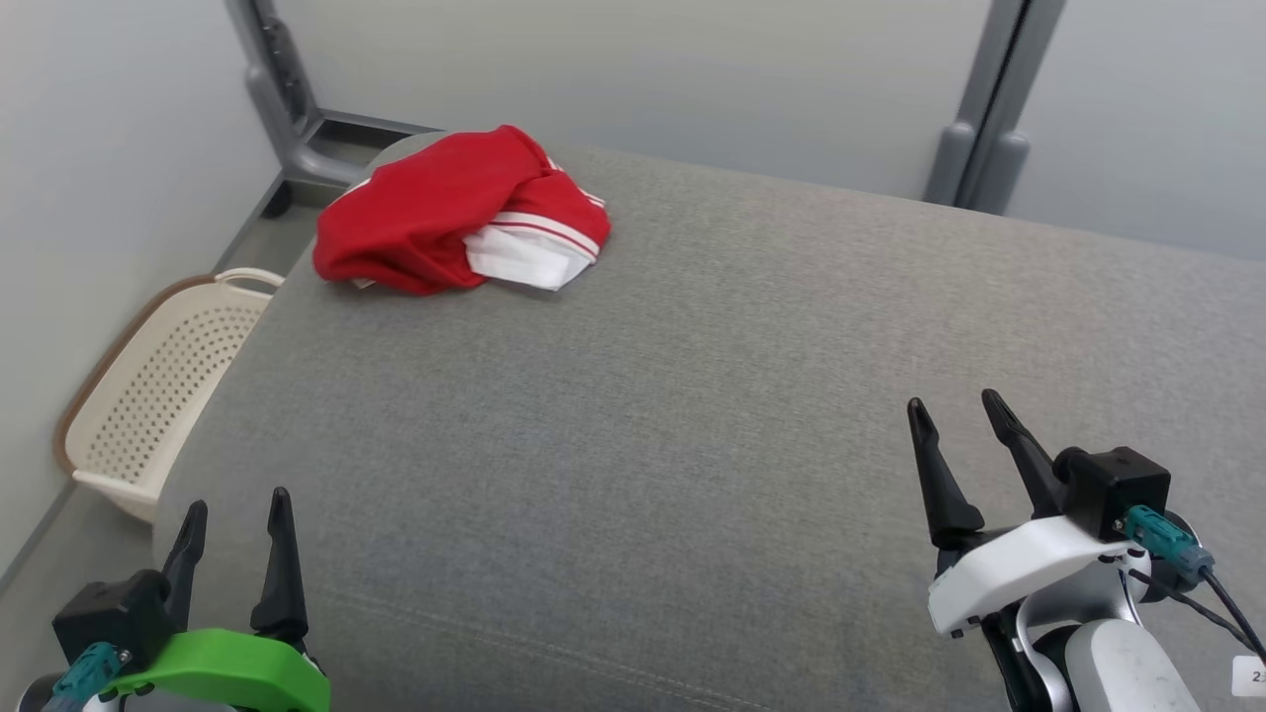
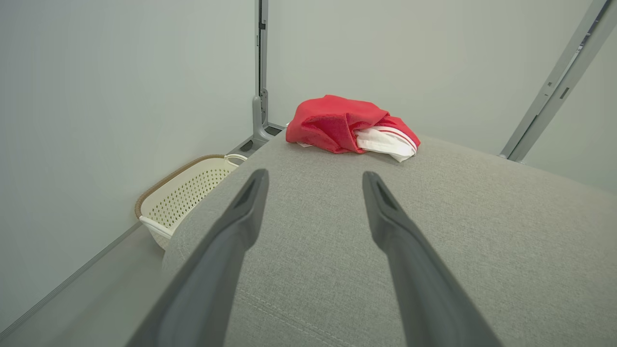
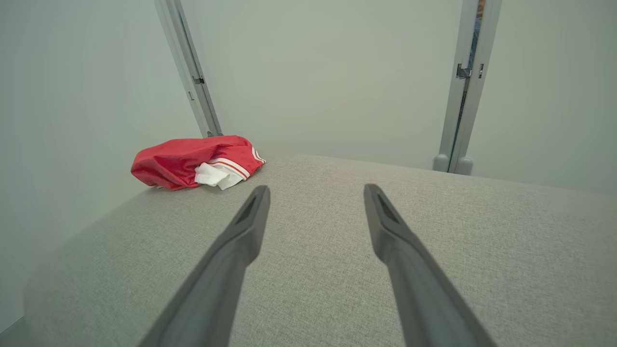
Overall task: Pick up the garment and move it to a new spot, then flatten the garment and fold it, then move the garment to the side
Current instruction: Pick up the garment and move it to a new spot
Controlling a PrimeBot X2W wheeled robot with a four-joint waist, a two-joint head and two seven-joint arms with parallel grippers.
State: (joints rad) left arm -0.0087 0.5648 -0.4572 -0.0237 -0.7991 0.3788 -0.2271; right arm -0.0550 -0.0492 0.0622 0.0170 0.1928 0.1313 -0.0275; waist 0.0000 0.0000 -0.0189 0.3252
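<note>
both arms sit low at the near edge of the grey cushion (image 1: 692, 396), wrists back and tips aimed forward across it. the left fingers (image 1: 281, 554) rise from a green mount, the right fingers (image 1: 940, 485) from a white one that is tilted a little to the left. each pair is spread wide with nothing between them, and the tips hang above bare fabric, touching nothing.

the garment (image 1: 415, 213) lies far ahead of the left fingers, near the cushion's far corner, and well ahead and off to the left of the right fingers. it is a crumpled red heap, longer than it is deep, its long axis running crosswise to the way the fingers point. a white panel with red stripes pokes out at the end nearer the right fingers' side.

from the left wrist, the garment lies beyond the left fingers' tips and reaches past the right-hand one; from the right wrist, the garment (image 3: 178, 161) sits left of the right fingers (image 3: 390, 231).

the folds hide what kind of garment it is. both forearms are cut off at the bottom edge. a cream basket (image 1: 158, 386) on the floor, left of the left fingers, is partly hidden by the cushion's edge.
</note>
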